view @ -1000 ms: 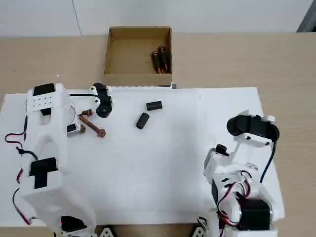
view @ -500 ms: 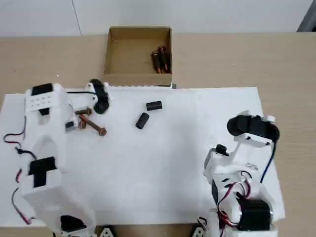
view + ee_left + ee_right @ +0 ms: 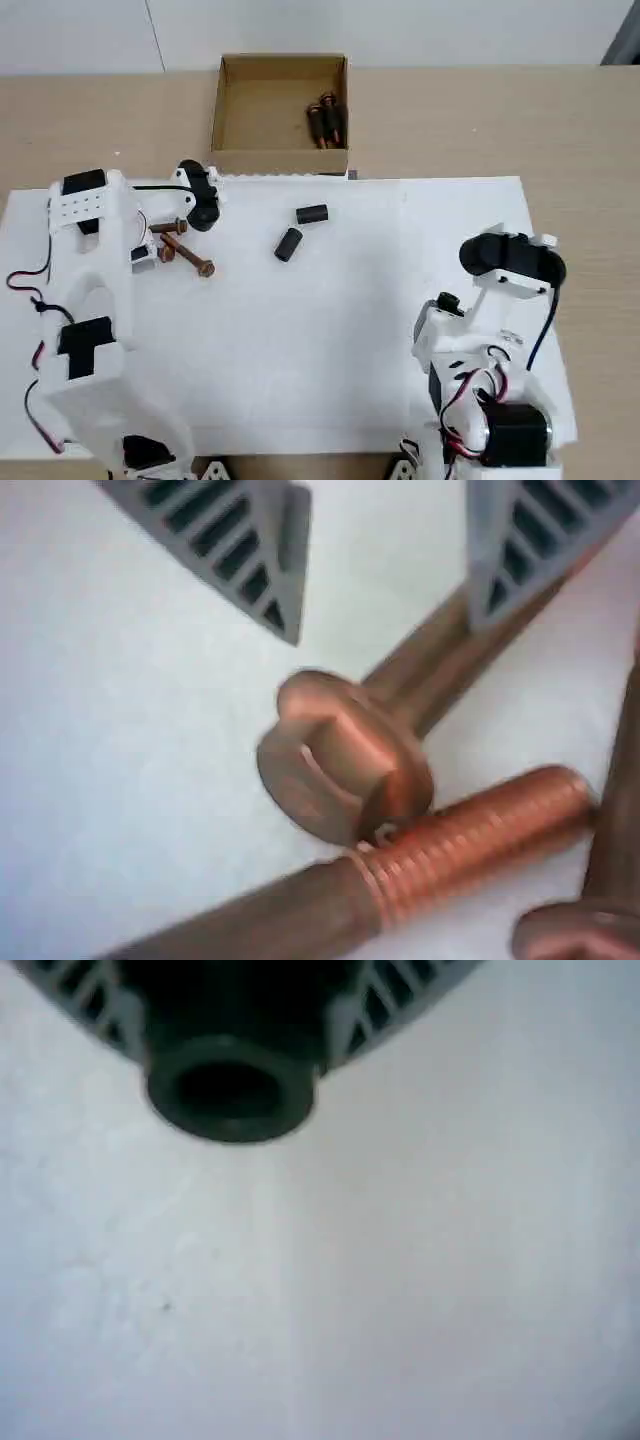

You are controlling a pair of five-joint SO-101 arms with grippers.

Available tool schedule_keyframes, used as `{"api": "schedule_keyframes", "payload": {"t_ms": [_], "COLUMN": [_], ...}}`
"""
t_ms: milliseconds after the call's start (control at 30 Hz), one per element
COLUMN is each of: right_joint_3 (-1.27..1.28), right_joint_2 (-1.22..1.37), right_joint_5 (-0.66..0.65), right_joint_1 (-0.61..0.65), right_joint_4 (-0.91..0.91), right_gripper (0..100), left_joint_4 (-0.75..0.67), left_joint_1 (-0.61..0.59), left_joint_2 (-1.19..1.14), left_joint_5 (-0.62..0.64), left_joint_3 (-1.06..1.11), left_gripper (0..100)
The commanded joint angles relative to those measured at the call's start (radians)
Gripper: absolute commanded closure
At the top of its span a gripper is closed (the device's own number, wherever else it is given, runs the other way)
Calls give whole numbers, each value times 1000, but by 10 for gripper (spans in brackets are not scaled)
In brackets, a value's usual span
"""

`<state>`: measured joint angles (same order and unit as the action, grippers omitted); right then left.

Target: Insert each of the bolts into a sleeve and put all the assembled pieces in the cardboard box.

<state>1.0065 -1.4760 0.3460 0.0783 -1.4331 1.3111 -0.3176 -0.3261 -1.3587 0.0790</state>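
Three bolts (image 3: 187, 255) lie bunched on the white sheet (image 3: 330, 340) beside my left arm, and that crowding is what worries me. My left gripper (image 3: 385, 620) hangs open over them, jaws either side of the shank of the bolt (image 3: 345, 760) I'm after. Its head rests against the threaded end of a neighbour (image 3: 470, 825).

If I close off-centre, I judge one jaw would shove the shank sideways and roll it, or I'd nip two bolts at once. One jaw looks to sit over the shank rather than beside it, so a straight descent could land on the metal.

My right gripper (image 3: 235, 1005) is clamped on a sleeve (image 3: 230, 1090), bore facing the camera, over the sheet. A bolt picked up skewed would likely jam at that rim or push the sleeve out.

Two loose sleeves (image 3: 312, 214) lie mid-sheet, well apart from the bolts. Two assembled pieces (image 3: 325, 120) sit in the box (image 3: 260, 110).
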Motion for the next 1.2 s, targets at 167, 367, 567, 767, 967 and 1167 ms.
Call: {"api": "schedule_keyframes", "payload": {"t_ms": [167, 367, 567, 767, 967, 1167], "right_joint_3": [-6, -6, -8, -8, -8, -8], "right_joint_2": [-5, -5, -5, -5, -5, -5], "right_joint_5": [-5, -5, -5, -5, -5, -5], "right_joint_1": [-5, -4, -4, -4, -4, -4], "right_joint_4": [21, 24, 24, 22, 22, 24], "right_gripper": [995, 995, 995, 995, 995, 995], "left_joint_4": [38, 127, 161, 193, 193, 336], "left_joint_1": [26, 52, 54, 55, 54, 49], "left_joint_2": [-11, -11, -9, -9, 0, 0], "left_joint_5": [-195, -203, -203, -204, -204, -203], "left_joint_3": [5, 5, 5, 1, -2, -131], "left_gripper": [889, 955, 972, 995, 994, 993]}}
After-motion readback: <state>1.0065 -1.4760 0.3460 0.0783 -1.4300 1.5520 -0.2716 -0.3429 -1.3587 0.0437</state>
